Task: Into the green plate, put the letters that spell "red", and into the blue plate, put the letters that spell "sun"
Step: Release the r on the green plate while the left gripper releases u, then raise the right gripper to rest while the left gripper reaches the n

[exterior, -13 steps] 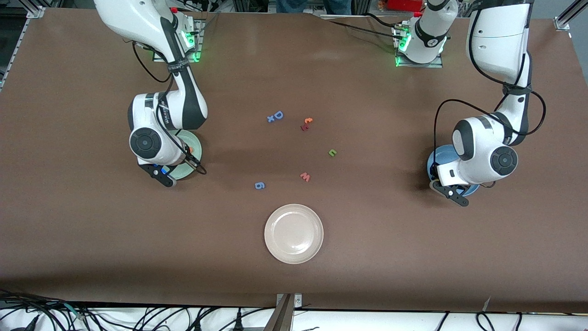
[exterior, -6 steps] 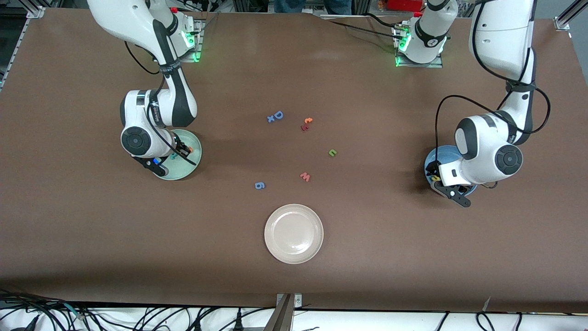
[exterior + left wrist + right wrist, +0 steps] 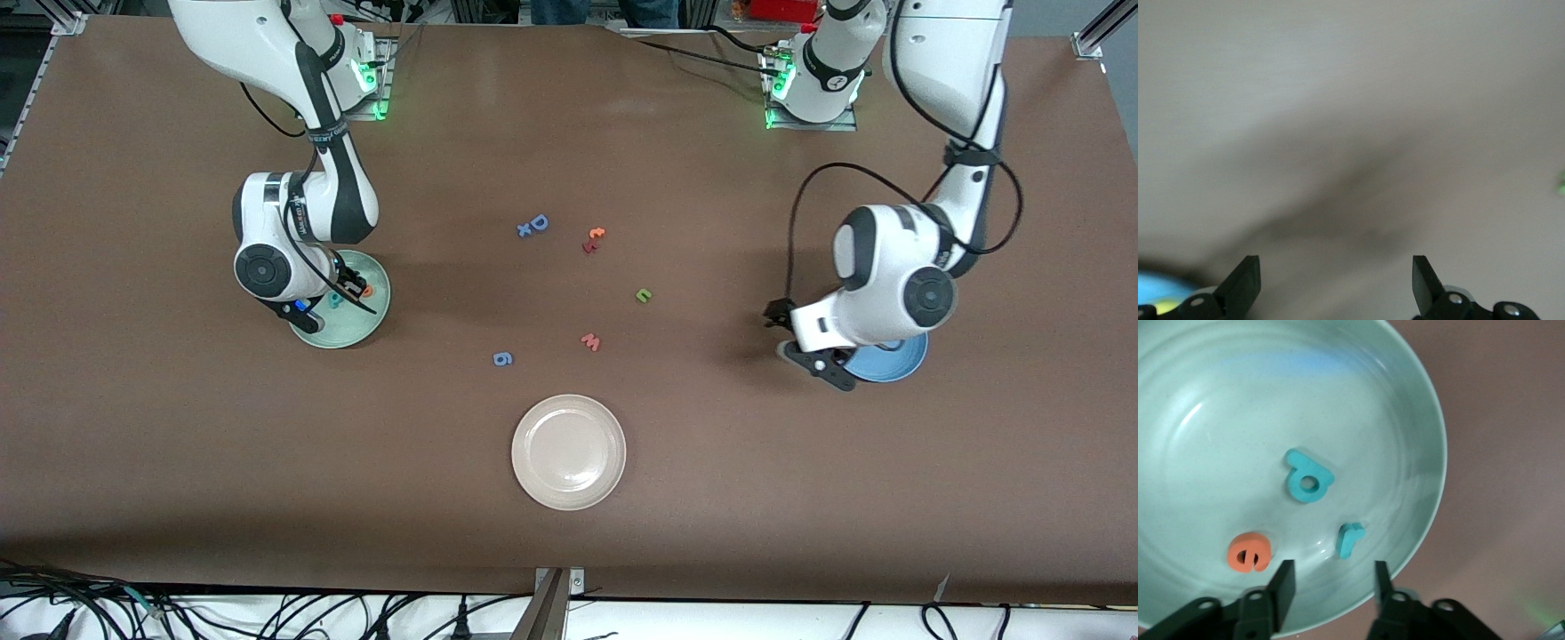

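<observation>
The green plate [image 3: 1418,407], smooth and glossy, filled the right wrist view and held three matte foam letters: a teal "d" [image 3: 1307,477], a teal "r" [image 3: 1349,539] and an orange "e" [image 3: 1250,553]. The right gripper [image 3: 1331,587] hovered over its rim, fingers partly apart, holding nothing. In the front view's centre, a green "n" [image 3: 645,295] lay on the brown table [image 3: 711,462]. At right, the blue plate [image 3: 889,363] sat under the left arm; the left gripper [image 3: 1336,283] stood wide open, empty.

Both arms are wearing glossy white shells with dark grey joint bands. Black cables are looping above each black end effector: left end effector [image 3: 805,342], right end effector [image 3: 322,300].
</observation>
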### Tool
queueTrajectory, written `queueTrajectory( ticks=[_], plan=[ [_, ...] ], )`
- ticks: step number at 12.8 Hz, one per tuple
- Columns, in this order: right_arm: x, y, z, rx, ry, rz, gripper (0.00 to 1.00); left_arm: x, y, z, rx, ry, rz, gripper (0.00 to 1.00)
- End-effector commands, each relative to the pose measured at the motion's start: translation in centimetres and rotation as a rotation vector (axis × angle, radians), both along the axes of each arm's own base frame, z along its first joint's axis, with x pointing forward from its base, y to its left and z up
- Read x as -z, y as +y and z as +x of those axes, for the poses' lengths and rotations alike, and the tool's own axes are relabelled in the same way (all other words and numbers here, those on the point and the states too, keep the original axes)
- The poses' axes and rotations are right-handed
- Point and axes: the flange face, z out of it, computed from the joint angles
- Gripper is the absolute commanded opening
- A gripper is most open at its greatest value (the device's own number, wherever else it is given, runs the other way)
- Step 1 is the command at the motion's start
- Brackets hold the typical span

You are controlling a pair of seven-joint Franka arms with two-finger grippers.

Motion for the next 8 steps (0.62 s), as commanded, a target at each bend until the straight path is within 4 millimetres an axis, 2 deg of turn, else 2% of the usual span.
queueTrajectory(
  ticks=[1, 2, 5, 6, 8],
  plan=[
    [-2.7, -0.2, 0.2, 0.003, -0.039, 0.047, 0.93, 0.3, -5.5, -1.2, -0.073, -0.008, -0.024, 1.0],
    [-4.1, -0.1, 0.5, 0.007, -0.059, 0.066, 0.97, 0.6, -7.1, -1.6, -0.051, -0.02, -0.024, 1.0],
    [-7.7, -0.4, 1.3, -0.013, -0.112, 0.118, 0.98, 1.2, -10.6, -2.4, 0.105, -0.104, 0.039, 1.0],
    [-8.9, -0.9, 1.7, -0.033, -0.127, 0.14, 0.98, 0.7, -12.0, -2.3, 0.18, -0.151, 0.069, 1.0],
    [-11.6, -2.2, 2.7, -0.089, -0.134, 0.178, 0.98, 1.0, -14.2, -2.9, 0.215, -0.158, 0.069, 1.0]
  ],
)
